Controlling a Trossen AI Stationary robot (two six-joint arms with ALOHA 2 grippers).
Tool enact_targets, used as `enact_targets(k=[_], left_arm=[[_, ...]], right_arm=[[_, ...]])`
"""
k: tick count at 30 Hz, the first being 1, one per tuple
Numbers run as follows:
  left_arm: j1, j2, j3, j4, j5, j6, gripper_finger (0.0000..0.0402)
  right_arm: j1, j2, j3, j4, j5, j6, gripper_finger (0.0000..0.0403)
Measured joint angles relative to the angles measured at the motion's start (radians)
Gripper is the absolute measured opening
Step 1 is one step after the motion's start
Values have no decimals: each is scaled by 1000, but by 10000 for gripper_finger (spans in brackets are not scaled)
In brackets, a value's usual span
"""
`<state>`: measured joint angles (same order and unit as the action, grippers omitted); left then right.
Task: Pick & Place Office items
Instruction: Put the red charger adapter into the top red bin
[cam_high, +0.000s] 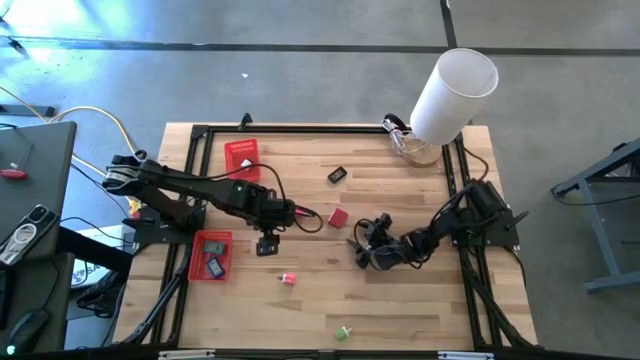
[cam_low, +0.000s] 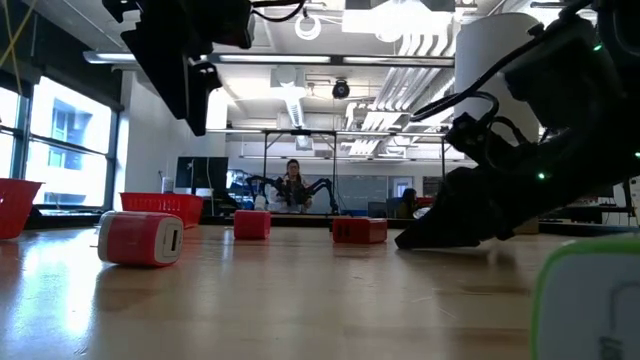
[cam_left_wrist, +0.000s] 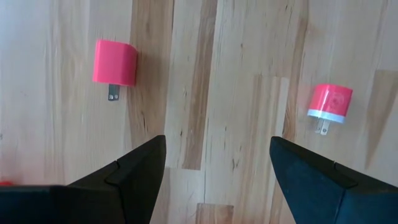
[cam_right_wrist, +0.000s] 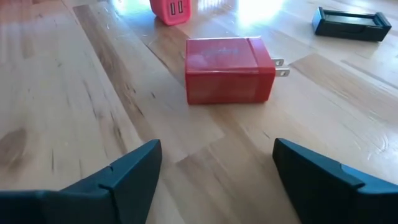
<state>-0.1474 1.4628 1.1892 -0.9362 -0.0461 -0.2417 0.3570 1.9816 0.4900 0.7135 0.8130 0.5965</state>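
A red plug block lies flat on the wooden table, its prongs pointing sideways; it also shows in the high view. My right gripper is open, low over the table and slanting down. Its fingers stand short of the block. My left gripper hangs open above the table, pointing down. Below it lie a pink plug and a pink-and-white plug. A black piece lies farther back and a green piece near the front edge.
A red mesh basket with several small items sits under the left arm, another at the far left. A tall white cylinder stands at the far right corner. Another pink plug lies beyond the red block. A person sits in the room behind.
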Motion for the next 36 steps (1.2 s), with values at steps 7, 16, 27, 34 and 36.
enact_targets(k=[7, 16, 27, 34, 36], left_arm=[[0, 0, 0, 11, 2, 2, 279], [0, 0, 0, 11, 1, 1, 279], [0, 0, 0, 20, -2, 0, 279], [0, 0, 0, 25, -1, 4, 279], [0, 0, 0, 25, -1, 5, 279]], right_arm=[[-57, 2, 0, 48, -66, -56, 301], [-102, 3, 2, 68, -99, -85, 301], [-128, 48, 25, 154, -135, -164, 301], [-134, 54, 44, 151, -153, -168, 301], [-134, 54, 45, 151, -154, -169, 301]])
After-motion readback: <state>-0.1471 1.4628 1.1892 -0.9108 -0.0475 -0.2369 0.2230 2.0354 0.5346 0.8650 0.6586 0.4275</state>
